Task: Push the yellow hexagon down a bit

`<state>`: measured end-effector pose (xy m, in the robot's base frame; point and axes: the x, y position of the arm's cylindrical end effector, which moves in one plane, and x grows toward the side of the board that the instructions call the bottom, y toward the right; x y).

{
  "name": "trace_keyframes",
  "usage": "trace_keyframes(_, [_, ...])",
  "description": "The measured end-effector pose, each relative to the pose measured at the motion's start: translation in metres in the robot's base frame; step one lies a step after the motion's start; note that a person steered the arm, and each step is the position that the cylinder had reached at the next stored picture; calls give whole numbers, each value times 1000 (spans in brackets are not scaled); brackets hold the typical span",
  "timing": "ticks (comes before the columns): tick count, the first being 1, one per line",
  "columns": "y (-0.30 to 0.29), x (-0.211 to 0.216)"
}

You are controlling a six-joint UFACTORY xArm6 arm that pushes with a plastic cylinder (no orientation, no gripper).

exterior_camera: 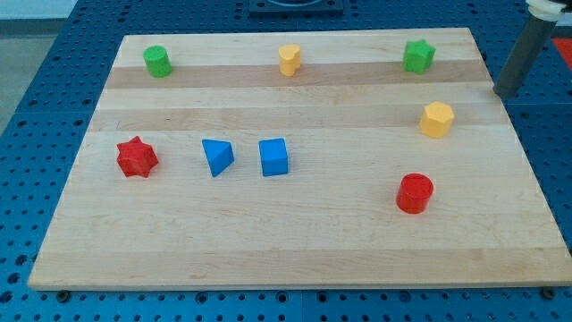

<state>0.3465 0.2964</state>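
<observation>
The yellow hexagon (pixel 437 119) lies on the wooden board (pixel 295 241) at the view's right, below the green star (pixel 417 55). My rod comes down at the view's top right, and my tip (pixel 504 93) sits at the board's right edge, to the right of and a little above the yellow hexagon, apart from it. A second yellow block (pixel 289 59), its shape unclear, stands at the top middle.
A green cylinder (pixel 157 62) stands at the top left. A red star (pixel 137 157), a blue triangle (pixel 217 156) and a blue cube (pixel 273 156) line up across the left middle. A red cylinder (pixel 415 193) lies below the yellow hexagon.
</observation>
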Motion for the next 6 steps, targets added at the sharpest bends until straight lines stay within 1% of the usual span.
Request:
trace_keyframes(1, [-46, 13])
trace_keyframes(2, [-68, 13])
trace_keyframes(3, [-109, 14])
trace_keyframes(4, [-111, 27])
trace_keyframes(5, [-114, 92])
trace_keyframes(6, [-115, 98])
